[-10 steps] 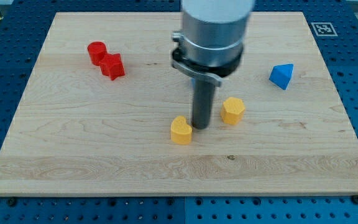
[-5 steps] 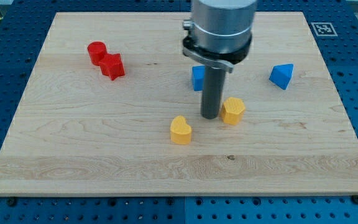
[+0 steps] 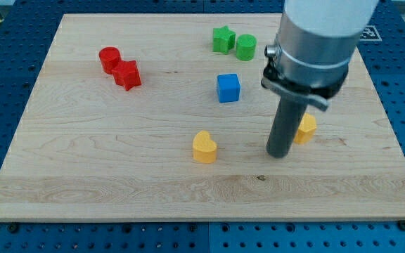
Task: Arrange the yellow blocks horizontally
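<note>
Yellow blocks were the items under inspection: a yellow heart-shaped block [image 3: 204,147] lay nearest the view's bottom, near the middle of the counter [image 3: 118,176], and a second yellow block [image 3: 305,128], shape not clear because it was partly hidden, lay to the view's right and slightly higher up. My tip [image 3: 279,153] rested on the counter just beside that second block, on its left and lower side, apparently touching it. No hand was fitted, so nothing was clenched, released or grasped; the rod could only push. The two yellow blocks were well apart and not quite level with each other. In my judgement the step in hand was levelling the right-hand block with the heart: the push should come from above that block, short and square through its middle, so it slides down without spinning away toward the counter's right edge. Farther back stood a blue cube [image 3: 228,88], clear of the working line. Beyond it were a red pair [image 3: 119,67], touching, at the view's left, and a green pair [image 3: 234,42] near the top edge.
</note>
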